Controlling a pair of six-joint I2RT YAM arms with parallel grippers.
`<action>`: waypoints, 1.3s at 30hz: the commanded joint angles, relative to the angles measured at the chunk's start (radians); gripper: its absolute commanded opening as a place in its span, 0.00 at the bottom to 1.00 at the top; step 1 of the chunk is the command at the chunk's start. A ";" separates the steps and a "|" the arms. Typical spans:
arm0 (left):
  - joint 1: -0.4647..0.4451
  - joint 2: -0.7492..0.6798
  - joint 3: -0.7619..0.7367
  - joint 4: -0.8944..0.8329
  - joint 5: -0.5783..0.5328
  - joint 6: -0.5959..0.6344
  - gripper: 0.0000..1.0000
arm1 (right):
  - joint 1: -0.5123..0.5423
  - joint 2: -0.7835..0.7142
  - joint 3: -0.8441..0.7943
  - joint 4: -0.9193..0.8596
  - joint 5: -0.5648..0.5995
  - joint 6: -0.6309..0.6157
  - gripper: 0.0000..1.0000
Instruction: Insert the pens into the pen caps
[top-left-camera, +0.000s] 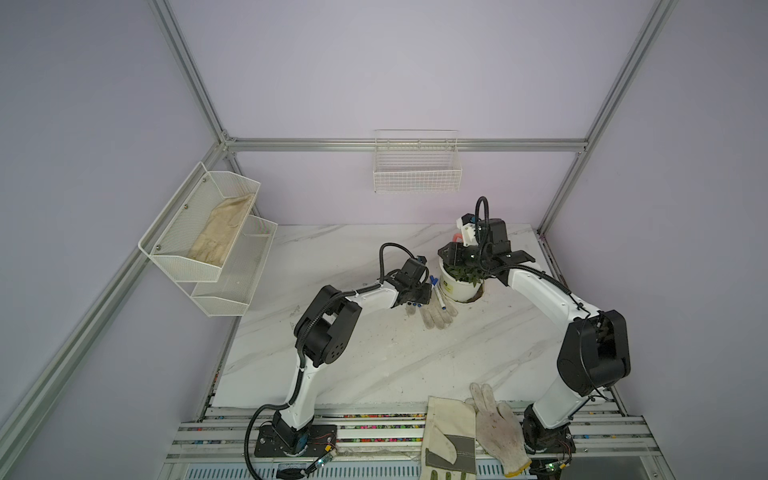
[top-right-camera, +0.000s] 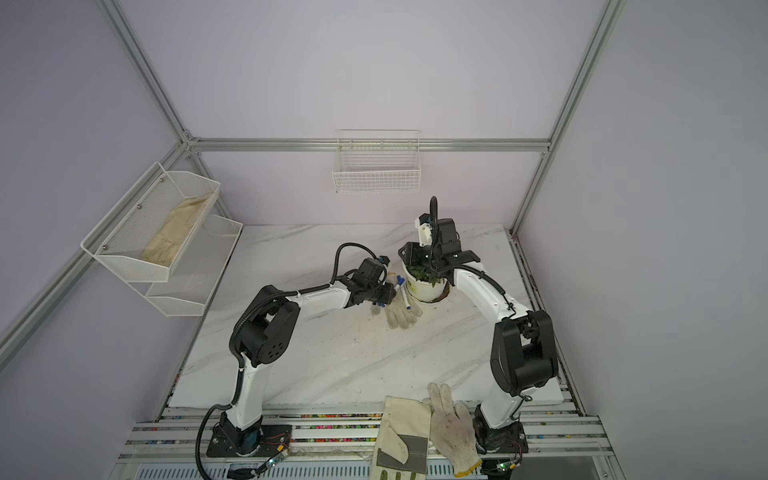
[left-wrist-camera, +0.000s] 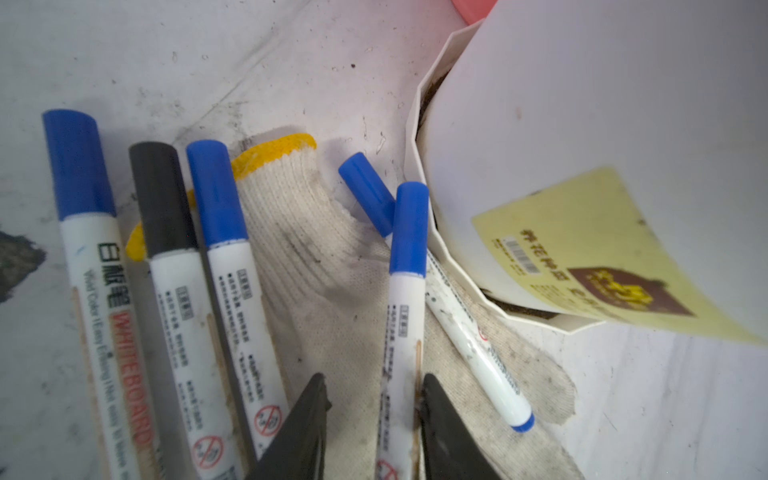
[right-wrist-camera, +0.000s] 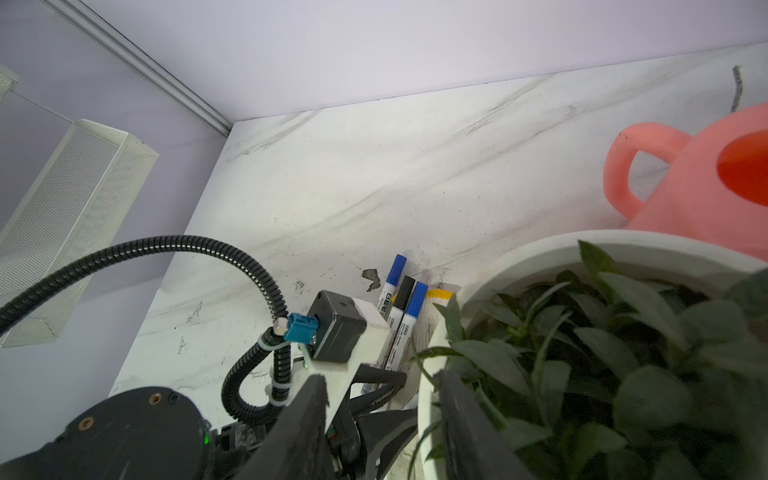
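- Left pincer (left-wrist-camera: 374, 378) sat low over the knitted glove (left-wrist-camera: 316, 270), jaws apart astride a pen (left-wrist-camera: 401, 332); barrel touched one jaw only, so not clamped
- All pens wore pen caps (left-wrist-camera: 409, 228): three pens (left-wrist-camera: 178, 311) side by side on the table (left-wrist-camera: 249, 62), fifth pen (left-wrist-camera: 469, 340) wedged against the pot (left-wrist-camera: 540, 124), which probably stopped it rolling
- Right pincer (right-wrist-camera: 382, 374) parted across the pot's rim, likely parked clear

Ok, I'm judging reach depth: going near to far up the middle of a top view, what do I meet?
Canvas work glove at the front edge → knitted glove on the table → white plant pot → wire basket on the back wall.
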 joint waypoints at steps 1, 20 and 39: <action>-0.023 -0.005 0.097 -0.037 -0.061 0.079 0.37 | -0.004 0.011 0.024 -0.019 -0.001 0.003 0.47; -0.079 0.053 0.168 -0.186 -0.114 0.229 0.48 | -0.004 0.005 0.021 -0.017 -0.002 0.002 0.47; 0.046 -0.140 -0.057 0.191 0.188 -0.004 0.39 | -0.005 0.001 0.020 -0.016 -0.014 0.006 0.45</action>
